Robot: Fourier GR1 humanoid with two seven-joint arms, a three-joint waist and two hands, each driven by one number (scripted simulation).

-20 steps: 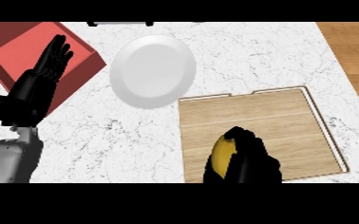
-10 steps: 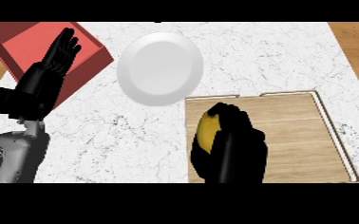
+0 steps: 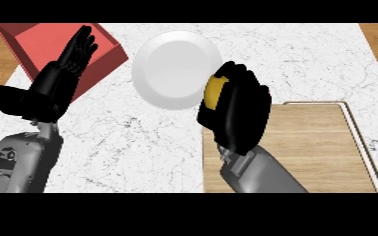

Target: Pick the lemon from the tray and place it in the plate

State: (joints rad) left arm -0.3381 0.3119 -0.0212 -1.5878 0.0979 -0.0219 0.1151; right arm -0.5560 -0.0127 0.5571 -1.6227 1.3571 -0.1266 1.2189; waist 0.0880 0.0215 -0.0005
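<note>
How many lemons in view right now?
1. The lemon is held in the right hand, at the right rim of the white plate, mostly covered by the fingers. No others show on the wooden tray.

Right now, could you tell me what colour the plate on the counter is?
White, plain; the plate shows best in the head view.

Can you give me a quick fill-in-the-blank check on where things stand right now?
1. The right hand is curled round the ____.
2. The lemon sits at the right rim of the white ____.
3. The open left hand shows in front of the ____ box.

Missing words: lemon; plate; red
</note>
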